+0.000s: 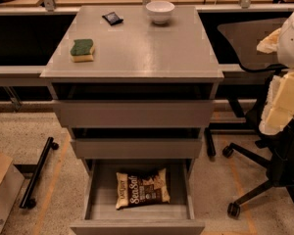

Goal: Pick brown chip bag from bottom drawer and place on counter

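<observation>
The brown chip bag [142,188] lies flat in the open bottom drawer [137,213], with white "Sea Salt" lettering facing up, near the tray's middle. The counter [137,48] is the grey top of the drawer cabinet. My gripper [279,104] is at the right edge of the camera view, higher than the counter top. It is well to the right of the cabinet and far above the bag, holding nothing that I can see.
On the counter are a green and yellow sponge [82,50], a small black packet [112,18] and a white bowl [160,11]. The two upper drawers [134,114] stand slightly out. An office chair [264,180] stands at the right. A black bar [36,173] and a box [2,190] are on the floor at the left.
</observation>
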Controlling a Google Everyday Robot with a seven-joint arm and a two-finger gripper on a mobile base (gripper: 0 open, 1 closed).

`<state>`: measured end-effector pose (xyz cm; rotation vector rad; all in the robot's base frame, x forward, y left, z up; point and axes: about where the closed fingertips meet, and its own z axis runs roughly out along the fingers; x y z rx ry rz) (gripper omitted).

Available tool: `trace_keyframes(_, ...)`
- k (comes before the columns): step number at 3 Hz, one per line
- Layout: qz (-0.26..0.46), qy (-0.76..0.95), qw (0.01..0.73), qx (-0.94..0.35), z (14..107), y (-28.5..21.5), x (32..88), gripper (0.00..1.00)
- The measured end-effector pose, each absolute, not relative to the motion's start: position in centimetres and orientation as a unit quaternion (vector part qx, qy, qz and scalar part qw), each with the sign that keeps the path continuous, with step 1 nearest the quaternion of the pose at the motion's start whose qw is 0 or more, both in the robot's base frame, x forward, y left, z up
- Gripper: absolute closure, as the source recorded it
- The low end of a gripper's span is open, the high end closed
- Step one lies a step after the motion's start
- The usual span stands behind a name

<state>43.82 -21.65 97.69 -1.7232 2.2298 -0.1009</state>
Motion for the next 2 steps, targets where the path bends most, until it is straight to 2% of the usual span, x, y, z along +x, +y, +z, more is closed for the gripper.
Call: trace_keyframes(2,-0.014,0.791,0.177,-0.586,96.6,-21.6,44.2,0.0)
